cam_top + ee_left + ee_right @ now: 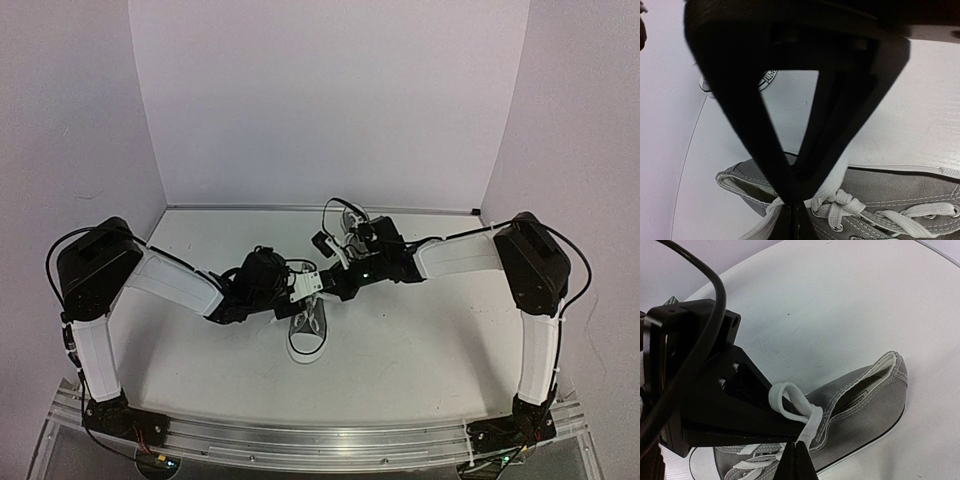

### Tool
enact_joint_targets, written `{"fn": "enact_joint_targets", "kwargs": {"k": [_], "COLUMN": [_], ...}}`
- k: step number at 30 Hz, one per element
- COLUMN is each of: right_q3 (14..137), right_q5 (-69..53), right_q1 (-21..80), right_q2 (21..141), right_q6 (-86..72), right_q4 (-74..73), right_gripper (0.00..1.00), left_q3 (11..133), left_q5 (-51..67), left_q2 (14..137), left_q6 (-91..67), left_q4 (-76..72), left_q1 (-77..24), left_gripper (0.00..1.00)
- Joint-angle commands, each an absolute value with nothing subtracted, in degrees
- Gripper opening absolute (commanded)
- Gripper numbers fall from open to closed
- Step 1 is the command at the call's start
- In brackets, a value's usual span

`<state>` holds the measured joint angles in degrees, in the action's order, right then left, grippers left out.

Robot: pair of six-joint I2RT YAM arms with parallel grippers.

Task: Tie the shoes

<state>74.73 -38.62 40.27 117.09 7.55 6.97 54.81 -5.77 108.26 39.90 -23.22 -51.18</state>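
White desk [430, 340], pale walls. One grey canvas shoe [307, 330] lies mid-desk beneath both arms; the second shoe [768, 78] sits beyond. Left claw [792, 204] and right claw [795, 457] each pinch white lace [810, 426]. Judged light and soft-sided, with limp laces; best gripped at the lace ends.

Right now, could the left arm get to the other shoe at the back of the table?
Probably not freely. The left gripper is shut on the near shoe's lace, and the right arm crosses between it and the far shoe. Release first.
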Motion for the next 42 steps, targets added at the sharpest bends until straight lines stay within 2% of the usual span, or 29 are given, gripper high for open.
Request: {"fn": "enact_joint_targets", "kwargs": {"k": [1, 7, 18, 38, 39, 42], "right_q3": [73.76, 73.36, 71.92, 71.92, 71.80, 70.98], "right_q5": [-41.45, -42.03, -41.54, -42.18, -42.17, -42.44], "right_q1": [41.31, 41.31, 41.31, 41.29, 41.26, 40.38], "right_q2": [115.13, 115.18, 115.26, 114.88, 114.73, 113.70], "right_q6": [6.86, 6.09, 5.95, 5.62, 5.55, 4.83], "right_q4": [9.61, 10.71, 10.81, 10.81, 10.81, 10.96], "right_gripper": [0.00, 0.00, 0.00, 0.00, 0.01, 0.14], "left_q3": [53.85, 52.25, 45.33, 46.29, 46.30, 46.08], "left_q5": [-7.43, -7.47, -4.72, 1.97, 2.16, 2.82], "left_q2": [110.01, 111.85, 114.27, 115.39, 115.70, 116.15], "left_q6": [35.96, 33.95, 31.40, 32.05, 32.31, 32.98], "left_q4": [-29.45, -33.61, -51.17, -54.90, -55.11, -54.99], "left_q1": [-50.48, -50.41, -50.47, -50.54, -50.54, -50.58], "left_gripper": [0.00, 0.00, 0.00, 0.00, 0.00, 0.00]}}
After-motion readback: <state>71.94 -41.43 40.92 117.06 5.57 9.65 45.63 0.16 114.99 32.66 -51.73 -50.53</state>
